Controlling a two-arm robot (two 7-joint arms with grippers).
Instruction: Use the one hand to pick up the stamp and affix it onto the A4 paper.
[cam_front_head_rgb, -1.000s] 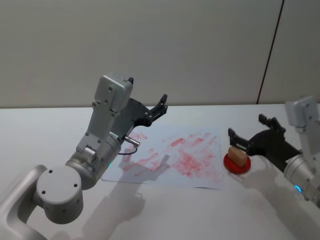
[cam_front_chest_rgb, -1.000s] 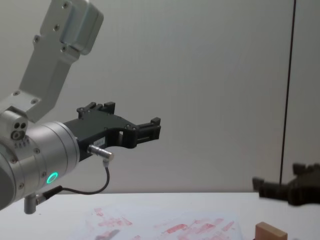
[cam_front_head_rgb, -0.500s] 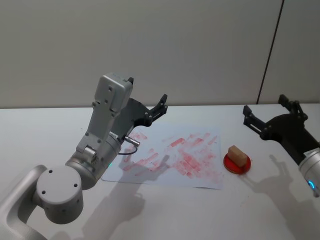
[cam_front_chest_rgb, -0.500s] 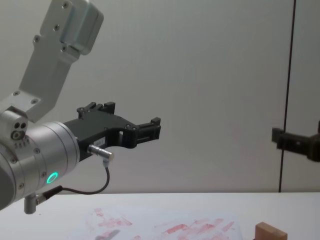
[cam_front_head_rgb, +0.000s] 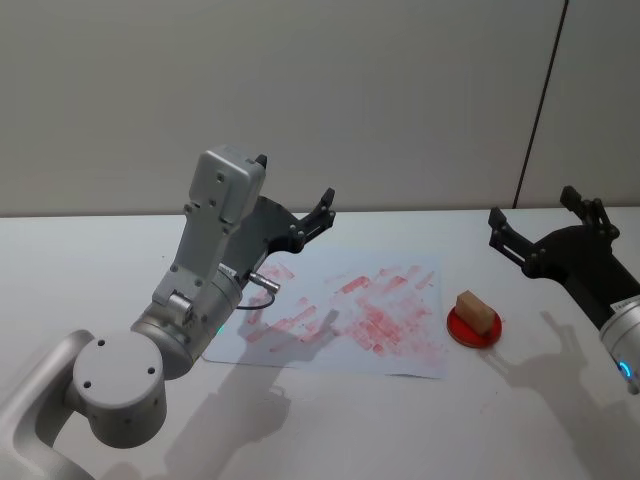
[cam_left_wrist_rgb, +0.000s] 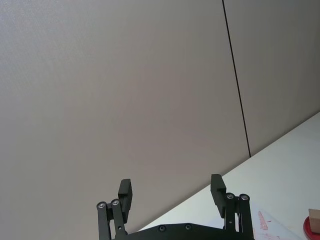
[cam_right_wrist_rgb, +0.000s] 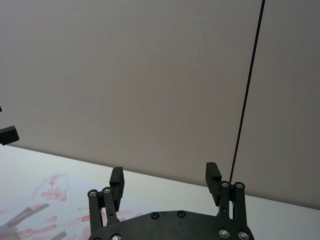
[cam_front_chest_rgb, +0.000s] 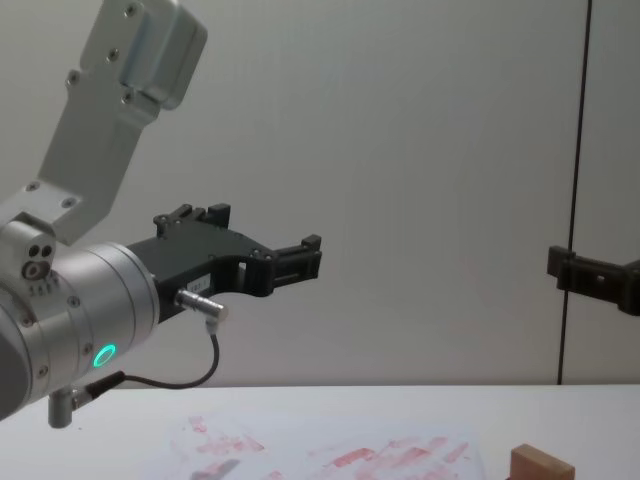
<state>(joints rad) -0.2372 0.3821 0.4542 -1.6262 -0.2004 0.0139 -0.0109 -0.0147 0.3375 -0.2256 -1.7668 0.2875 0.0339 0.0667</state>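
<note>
- The stamp (cam_front_head_rgb: 477, 311) (cam_front_chest_rgb: 542, 465) rests on a round red pad (cam_front_head_rgb: 471, 329), below the right end effector (cam_front_head_rgb: 532, 207) (cam_right_wrist_rgb: 165, 180) and a little to its left, well apart from it.
- The pad sits on the white surface (cam_front_head_rgb: 560, 420), just beside the right edge of the A4 paper (cam_front_head_rgb: 350, 315) (cam_front_chest_rgb: 330, 455), which lies flat and is covered with red and pink prints.
- The right end effector hangs in the air well above the surface, released, its two fingers (cam_right_wrist_rgb: 117, 176) spread wide with nothing between them.
- The paper lies to the left of this end effector and lower down; the stamp stands between the two.
- The left end effector (cam_front_head_rgb: 295, 178) (cam_left_wrist_rgb: 171, 187) (cam_front_chest_rgb: 265, 235) is raised above the far left part of the paper, also released and empty, on an arm with a green ring light (cam_front_chest_rgb: 104, 355).
- The stamp is far to the right of the left end effector, across the sheet.
</note>
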